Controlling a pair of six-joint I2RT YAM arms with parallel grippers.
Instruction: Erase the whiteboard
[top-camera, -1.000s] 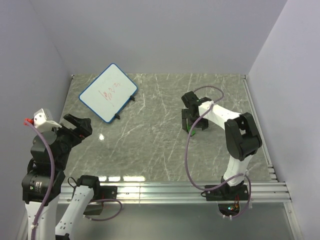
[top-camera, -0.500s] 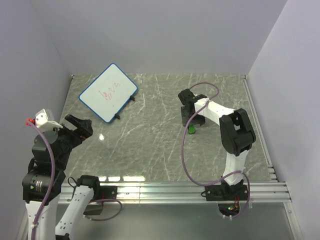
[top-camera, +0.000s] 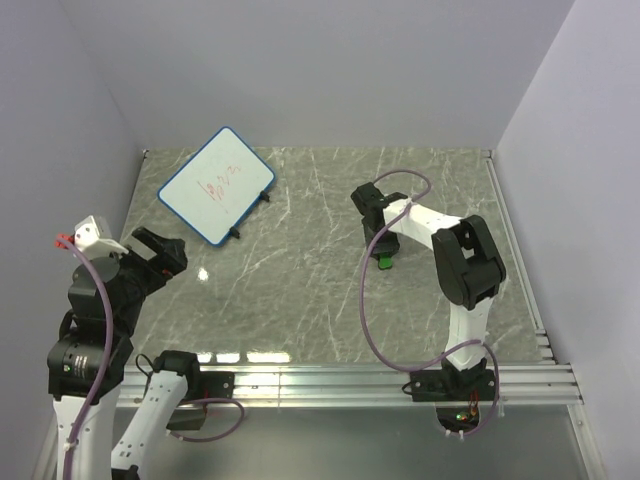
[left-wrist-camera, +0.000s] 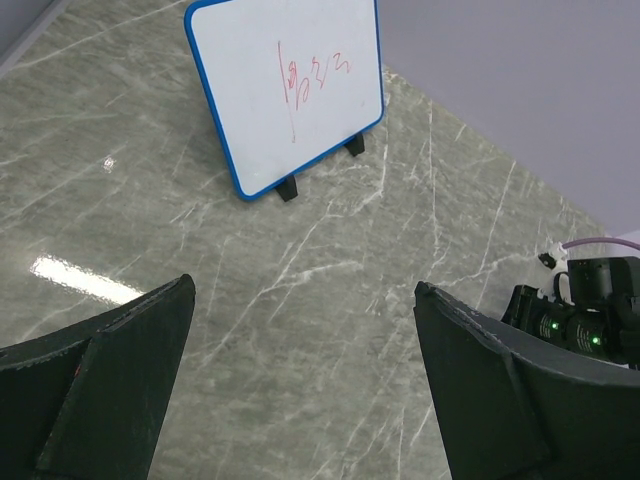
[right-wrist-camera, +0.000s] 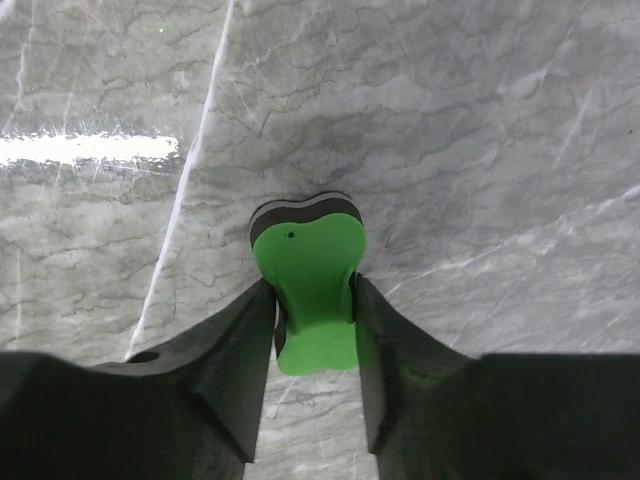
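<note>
The whiteboard (top-camera: 217, 184), white with a blue frame, small black feet and red scribbles, lies at the back left of the table; it shows again at the top of the left wrist view (left-wrist-camera: 287, 92). A green bow-shaped eraser (right-wrist-camera: 313, 287) with a black underside lies on the marble right of centre (top-camera: 384, 262). My right gripper (right-wrist-camera: 313, 305) is down on it, both fingers pressed against its narrow waist. My left gripper (left-wrist-camera: 300, 390) hangs wide open above the near left of the table, holding nothing, well short of the board.
The table is grey marble (top-camera: 300, 270) with walls on three sides. Metal rails (top-camera: 380, 380) run along the near edge. The right arm's black wrist and a purple cable (left-wrist-camera: 590, 310) show at the right edge of the left wrist view.
My right gripper has shifted a little left and lowered onto the green eraser, and its fingers have closed on it. The left arm has barely moved.
</note>
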